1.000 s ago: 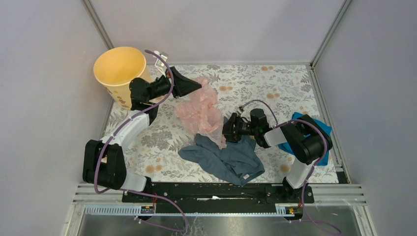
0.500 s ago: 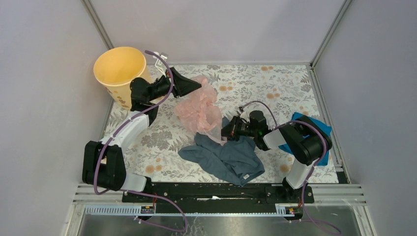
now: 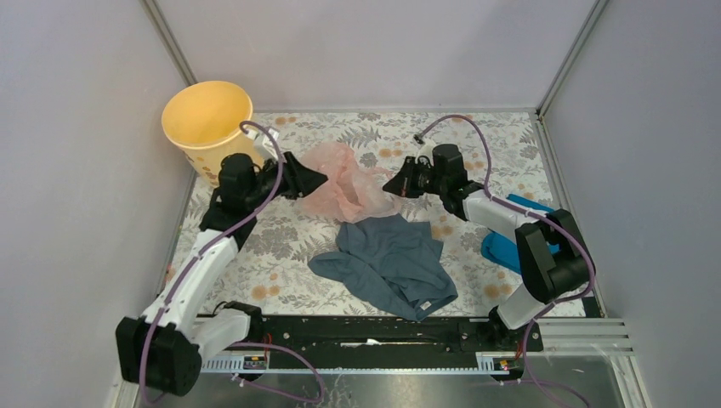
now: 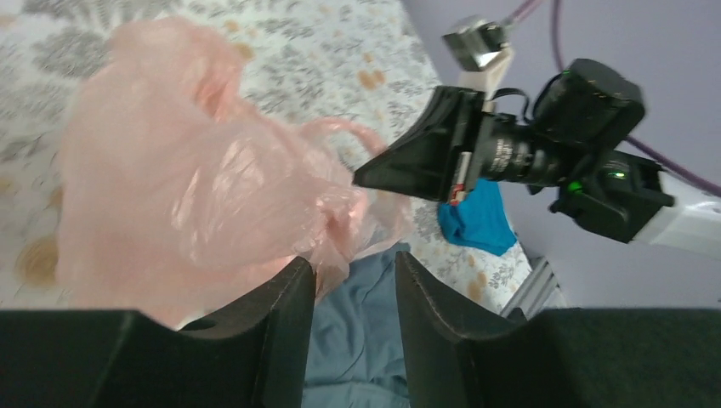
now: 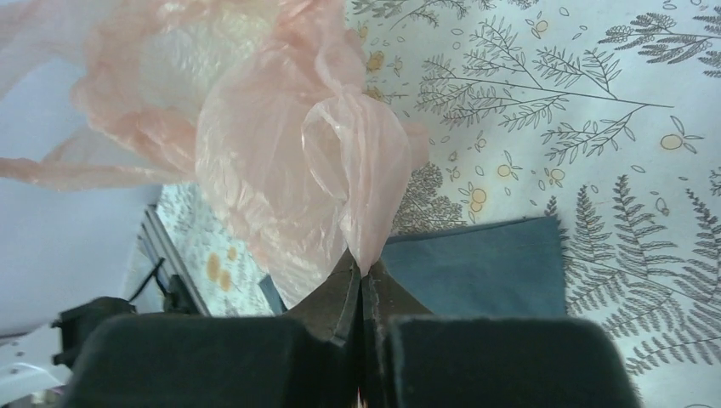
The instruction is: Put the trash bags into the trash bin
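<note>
Two claws on one bag, and the grip has just changed hands! The right claw (image 5: 361, 285) is pressed tight together on a twisted tip of the trash bag (image 5: 281, 170), with pink film ballooning out ahead of its fingers. A second ago that claw was spread wide and sitting low at the top edge of the grey-blue garment (image 3: 391, 263). Now it has swung up toward the far side of the counter (image 3: 476, 144), and the garment lies below and behind it.

Over on the other side, the left claw (image 4: 353, 323) has let go. Its fingers stand parted with a clear gap between them, and the bag's crumpled edge lies right against the inner side of one finger. A second ago it was closed on the bag's upper corner, higher up and farther from the bin.

The bag now stretches between the two claw tips, just ahead of each. Whether its lower edge touches the garment, I cannot tell.

The trash bin (image 3: 207, 119) has not budged. It stands behind the left claw, apart from the bag. The bright blue cloth (image 3: 502, 251) shows more now, well behind the right claw.
</note>
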